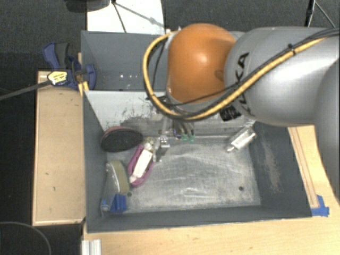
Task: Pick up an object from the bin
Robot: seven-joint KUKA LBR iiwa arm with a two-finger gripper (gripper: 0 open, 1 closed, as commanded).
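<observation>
Gripper, under the arm's orange wrist cover, sits low in the grey metal bin, at the upper end of a pink-and-white tube-like object lying left of centre; whether it is spread or closed cannot be told. Judged from this, the pick is at the approach or grasp stage, with lifting still to do. A dark oval pad, a clear blue-ended packet and a silver metal piece lie apart on the floor.

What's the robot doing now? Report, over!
Tool down by pink-and-white thing, left of centre. Black oval and grey roll close beside it. Silver piece lies apart.
</observation>
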